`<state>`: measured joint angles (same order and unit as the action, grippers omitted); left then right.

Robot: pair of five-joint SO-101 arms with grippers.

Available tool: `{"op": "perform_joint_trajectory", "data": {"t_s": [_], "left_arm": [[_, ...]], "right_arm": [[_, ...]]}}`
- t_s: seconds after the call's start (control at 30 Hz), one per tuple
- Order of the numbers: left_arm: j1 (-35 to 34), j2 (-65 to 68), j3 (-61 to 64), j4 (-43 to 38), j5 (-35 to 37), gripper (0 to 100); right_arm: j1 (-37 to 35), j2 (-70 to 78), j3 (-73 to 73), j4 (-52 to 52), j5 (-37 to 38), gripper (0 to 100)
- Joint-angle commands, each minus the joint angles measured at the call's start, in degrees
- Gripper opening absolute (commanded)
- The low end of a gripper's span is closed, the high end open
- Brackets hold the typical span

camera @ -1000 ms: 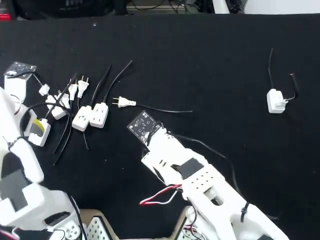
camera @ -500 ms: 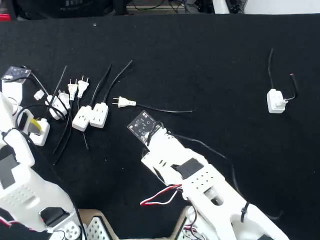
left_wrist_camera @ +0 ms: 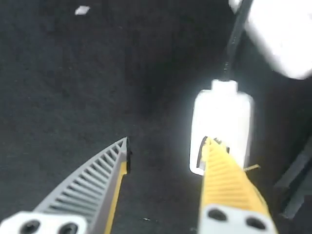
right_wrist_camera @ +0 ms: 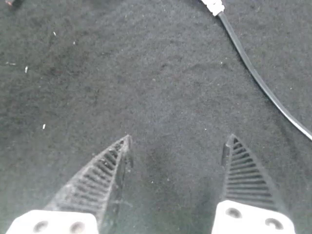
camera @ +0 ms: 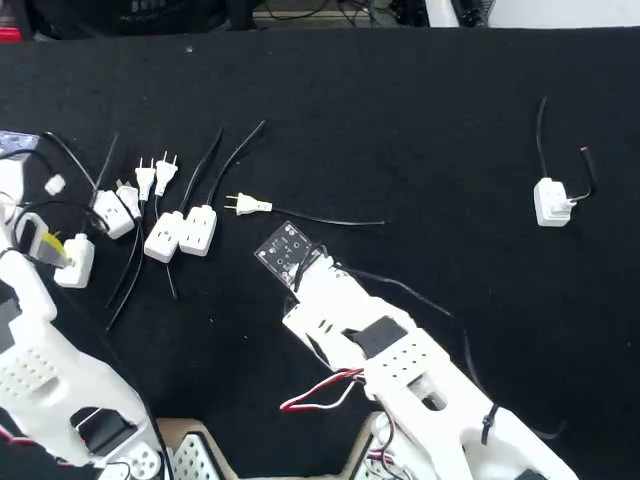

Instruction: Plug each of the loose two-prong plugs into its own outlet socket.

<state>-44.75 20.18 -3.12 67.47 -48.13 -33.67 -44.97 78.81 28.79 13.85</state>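
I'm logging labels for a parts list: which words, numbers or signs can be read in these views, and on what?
None can be read.
The circuit board on the right arm's wrist: tiny marks, too small to read.
The white outlet sockets and plugs: no print visible.

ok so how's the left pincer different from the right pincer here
The left pincer has one yellow finger and one grey; the right pincer has two dark grey ones. The left pincer's yellow finger overlaps a white socket block; the right pincer hangs over bare black cloth, with a black cable off to one side. Both are open, holding nothing.
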Motion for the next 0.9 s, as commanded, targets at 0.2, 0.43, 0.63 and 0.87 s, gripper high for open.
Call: {"op": "perform_joint_trajectory", "data": {"t_s": [0.2, 0.43, 0.63, 0.87], "left_arm": [[-4.1, 1.6, -8.1, -1.3, -0.4, 25], [-4.4, -1.1, -21.8, 15.5, -0.1, 25], [1.1, -0.7, -26.6, 30.9, -0.1, 25], [5.0, 0.0, -16.8, 23.6, 0.0, 25]], "right_arm": [[-0.6, -1.5, -0.3, -1.4, 0.1, 27.9], [-0.6, -1.5, -0.3, -1.4, 0.1, 27.9], [-0.6, -1.5, -0.3, -1.4, 0.1, 27.9], [-0.6, -1.5, -0.3, -1.4, 0.1, 27.9]]}}
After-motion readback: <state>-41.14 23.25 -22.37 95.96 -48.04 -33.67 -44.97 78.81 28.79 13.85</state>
